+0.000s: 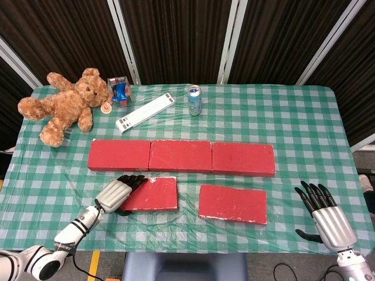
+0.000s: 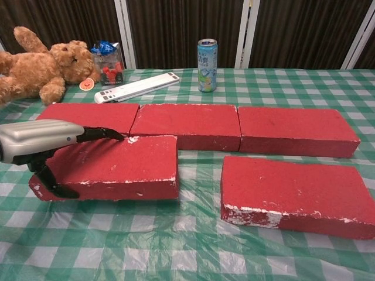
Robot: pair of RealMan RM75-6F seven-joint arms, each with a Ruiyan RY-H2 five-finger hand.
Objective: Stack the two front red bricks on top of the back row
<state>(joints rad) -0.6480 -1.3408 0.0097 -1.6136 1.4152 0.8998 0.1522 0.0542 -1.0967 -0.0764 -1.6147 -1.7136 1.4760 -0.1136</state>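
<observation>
1. Plainly, the left hand (image 2: 44, 146) grips the left front brick (image 2: 114, 167) at its left end, lifted off the table (image 1: 293, 117) just before the back row (image 1: 181, 156).
2. Right front brick (image 1: 232, 204) lies flat.
3. Right hand (image 1: 326, 215) is spread, holding nothing.
4. Can (image 1: 194, 100) stands upright, contents unseen.

Three red bricks (image 1: 181, 156) lie end to end in a back row on the checked cloth. In front, the left brick (image 2: 114, 167), scuffed white at its edges, sits raised off the table; the right brick (image 2: 296, 192) lies flat, apart.
</observation>
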